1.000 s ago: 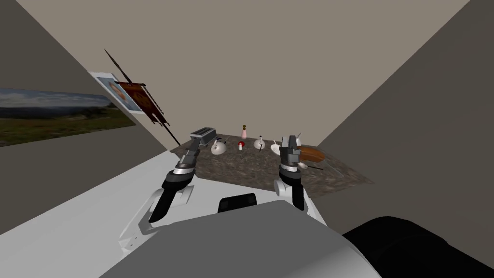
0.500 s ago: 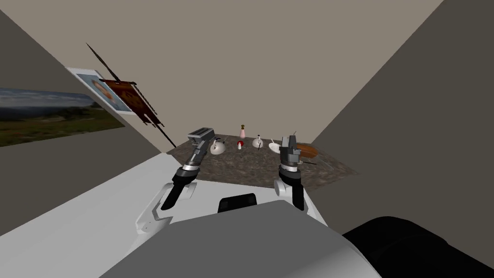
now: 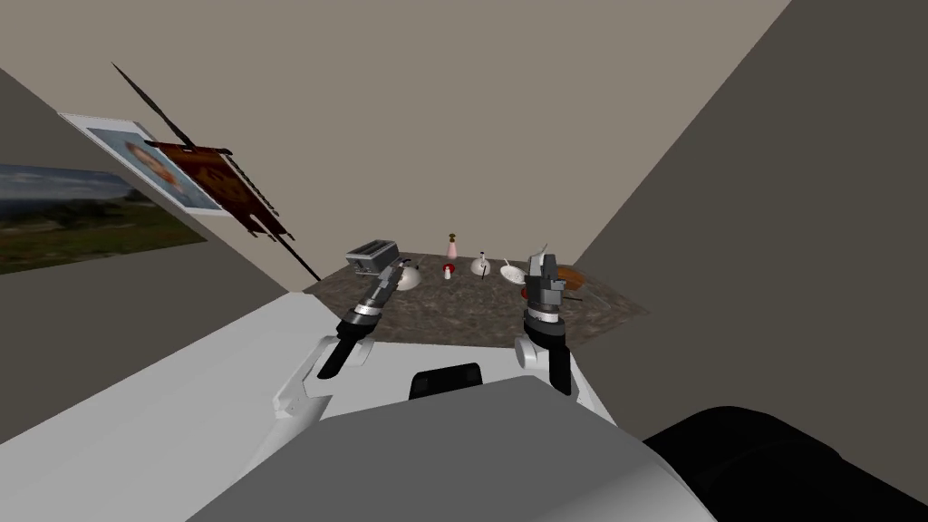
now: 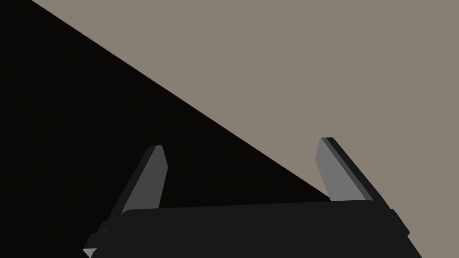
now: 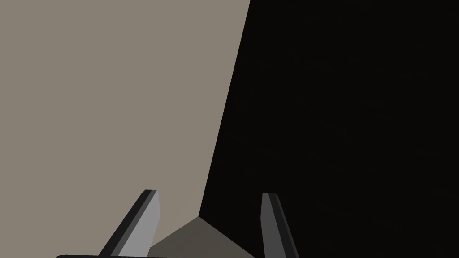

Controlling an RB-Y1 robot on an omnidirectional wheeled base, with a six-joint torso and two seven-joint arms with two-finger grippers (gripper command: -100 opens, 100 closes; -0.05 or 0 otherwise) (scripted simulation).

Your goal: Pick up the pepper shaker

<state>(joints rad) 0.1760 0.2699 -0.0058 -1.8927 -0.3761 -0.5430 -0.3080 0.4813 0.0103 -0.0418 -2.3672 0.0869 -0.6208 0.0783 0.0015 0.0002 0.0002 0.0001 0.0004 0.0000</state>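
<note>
Two open, empty hands, left gripper (image 4: 242,144) and right gripper (image 5: 209,192), hang near the mottled counter (image 3: 453,313), so nothing is done yet: what I take for the pepper shaker (image 3: 447,271), red-capped, stands untouched mid-frame beside the white kettle (image 3: 410,280), reach and grasp remaining
</note>
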